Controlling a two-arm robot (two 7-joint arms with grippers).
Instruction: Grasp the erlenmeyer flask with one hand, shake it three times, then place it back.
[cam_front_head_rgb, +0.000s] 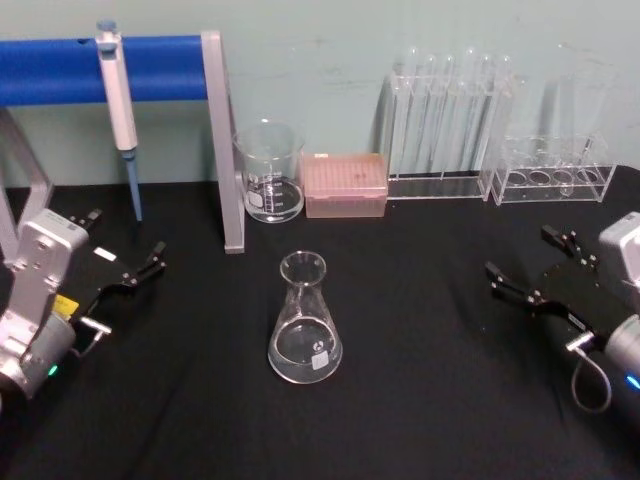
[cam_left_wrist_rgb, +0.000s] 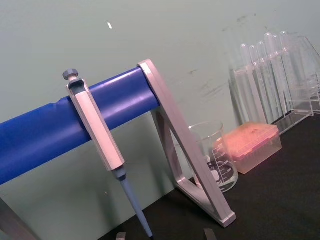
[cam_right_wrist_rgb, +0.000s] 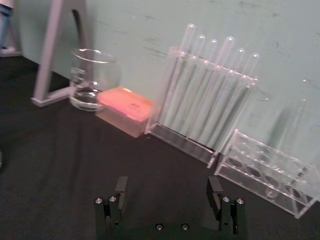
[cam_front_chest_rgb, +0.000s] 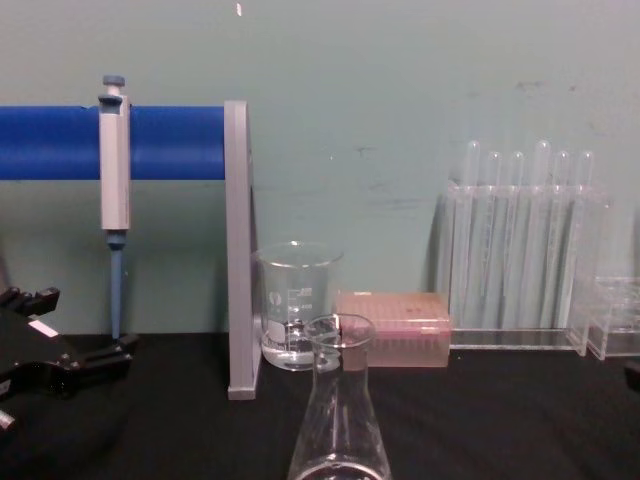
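Two grippers down near robot, both empty: left gripper (cam_left_wrist_rgb: 164, 234) at left side of table (cam_front_head_rgb: 420, 400), fingers apart; right gripper (cam_right_wrist_rgb: 167, 190) at right side, fingers apart. Flask (cam_front_head_rgb: 305, 325) upright mid-table between them, well apart from both. Beaker (cam_front_head_rgb: 270, 185) and pink box (cam_front_head_rgb: 345, 185) farther back by wall. Looks like nothing begun: grasp, three shakes, put-back all left.

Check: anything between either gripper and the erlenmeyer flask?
Nothing visible. Bare black table separates the erlenmeyer flask from the left gripper and the right gripper; the beaker and pink tip box stand behind it.
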